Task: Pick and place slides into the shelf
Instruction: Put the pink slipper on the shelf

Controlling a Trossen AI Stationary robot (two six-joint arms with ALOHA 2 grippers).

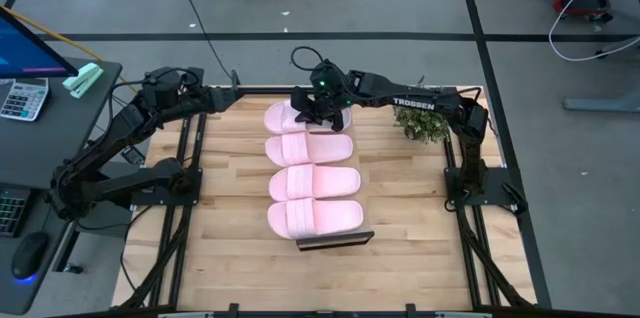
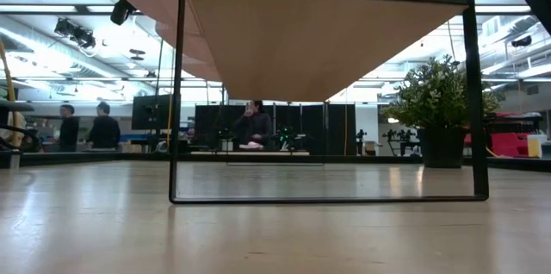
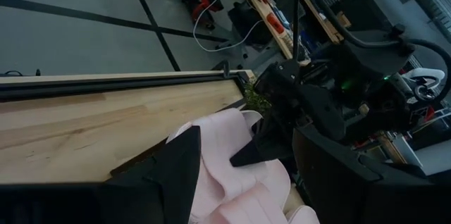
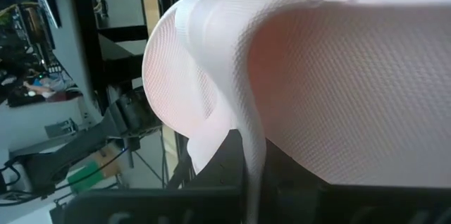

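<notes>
Several pale pink slides lie in a row on the long shelf point(image 1: 335, 241), whose panel point(image 2: 327, 41) fills the top of the low view. My right gripper point(image 1: 318, 110) reaches in from the table's right at the far end of the row and is shut on the farthest slide point(image 1: 283, 117). The other slides point(image 1: 312, 182) lie flat, soles down, side by side. My left gripper point(image 1: 195, 96) waits open near the table's far left corner, pointing toward the slides without touching them; in its own view point(image 3: 250, 146) nothing lies between the fingers. My right gripper pinches the farthest slide's wide strap at its edge point(image 4: 248, 143), a thin fold of foam running down between the two fingers. The fingers slant down from the table's far right side. Whether the sole rests on the shelf, the gripper hides.
A small potted plant point(image 1: 420, 123) stands at the far right, beside the right arm. Bare plank tabletop point(image 1: 230, 258) lies on both sides of the shelf. A desk with a calculator point(image 1: 20, 98) stands off the table's left. People show in the room beyond point(image 2: 254, 127).
</notes>
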